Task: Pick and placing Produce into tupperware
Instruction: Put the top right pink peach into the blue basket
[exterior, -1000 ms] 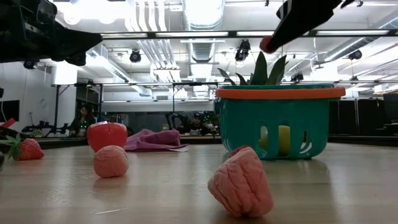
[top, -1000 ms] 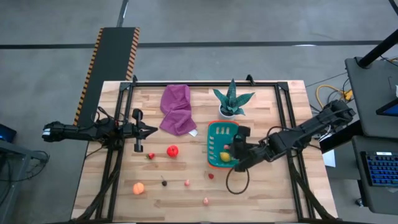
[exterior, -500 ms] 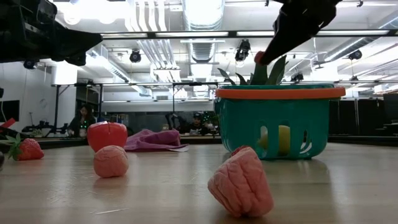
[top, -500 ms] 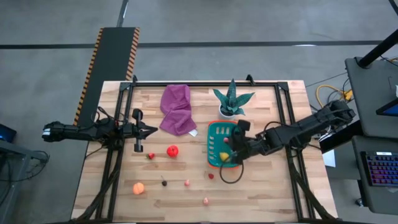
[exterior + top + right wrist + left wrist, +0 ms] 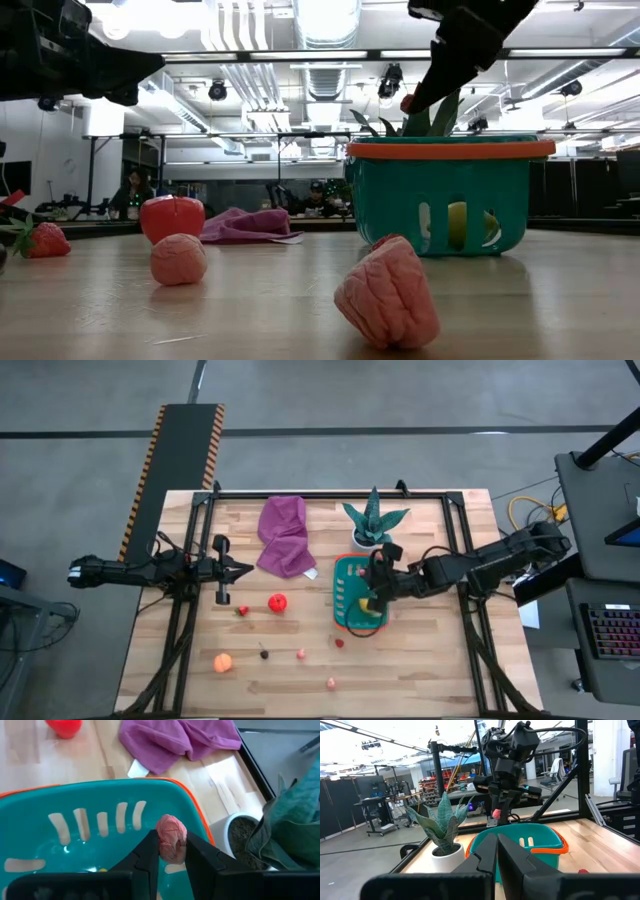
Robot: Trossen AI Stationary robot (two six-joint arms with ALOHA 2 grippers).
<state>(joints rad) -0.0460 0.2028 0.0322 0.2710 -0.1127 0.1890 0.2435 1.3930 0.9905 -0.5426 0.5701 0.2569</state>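
Right hand (image 5: 171, 851) grips pink piece (image 5: 171, 837) upright over teal basket (image 5: 60, 795).

Overhead, table-level, 2 wrist views; shared basket (image 5: 357, 600).

lemon (image 5: 466, 225) half-hidden by basket (image 5: 450, 195) (perhaps)

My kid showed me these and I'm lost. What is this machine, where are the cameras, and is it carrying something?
Two robot arms work at a wooden table. One camera looks down from above, one sits at table height, one rides each wrist. The right tool holds a small pink fruit piece over the teal basket, which has a yellow lemon inside. The left tool waits shut at the table's left. A red fruit, an orange ball, a purple cloth and a potted plant lie about.
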